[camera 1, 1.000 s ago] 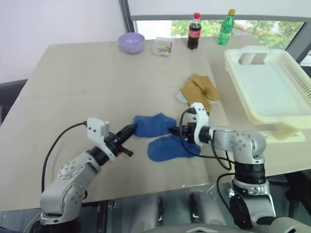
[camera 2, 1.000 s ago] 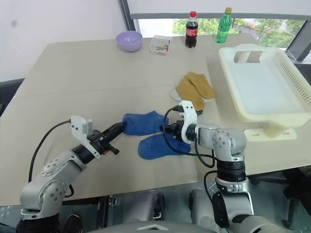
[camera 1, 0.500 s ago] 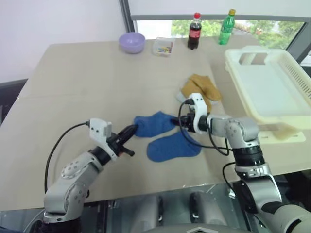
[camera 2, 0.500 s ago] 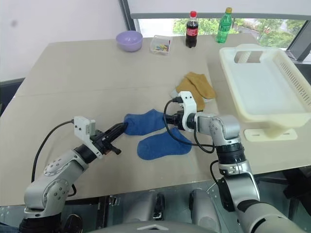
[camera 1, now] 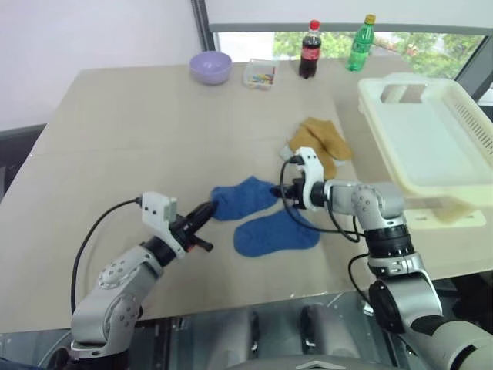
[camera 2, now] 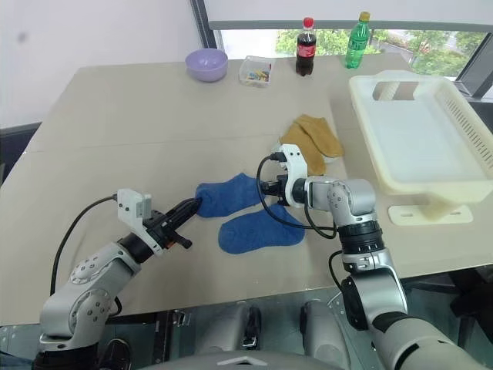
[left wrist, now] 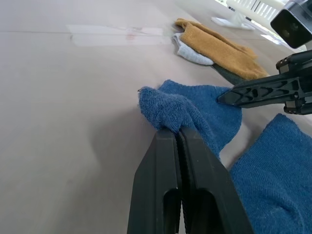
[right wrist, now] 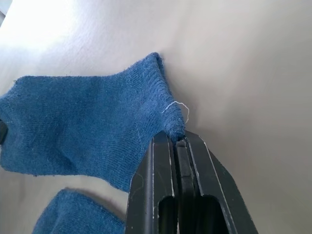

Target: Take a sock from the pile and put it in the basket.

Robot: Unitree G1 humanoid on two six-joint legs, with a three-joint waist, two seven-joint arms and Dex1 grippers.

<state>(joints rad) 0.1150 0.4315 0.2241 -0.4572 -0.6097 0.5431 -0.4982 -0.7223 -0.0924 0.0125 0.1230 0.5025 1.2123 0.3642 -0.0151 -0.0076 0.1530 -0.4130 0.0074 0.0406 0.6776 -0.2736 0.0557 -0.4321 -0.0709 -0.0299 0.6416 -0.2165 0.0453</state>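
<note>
Left gripper pinches one end of the blue sock, fingers pressed together on a bunched fold. Sock is at mid-front, its left-gripper end held a little off the table. Second blue sock sits just beside it, nearer the robot, untouched. Right gripper is clamped on the opposite corner of the same sock, fingers closed on the fabric edge. So both ends look gripped; full lift and carry not started. Remaining pile, mustard socks over a pale grey one, sits just beyond the right gripper.

Left to do: raise the sock, move it right, release over the basket.

Containers: lilac bowl at far edge, contents can't tell. Small clear tub holds small coloured bits. Basket at far right looks empty.
</note>
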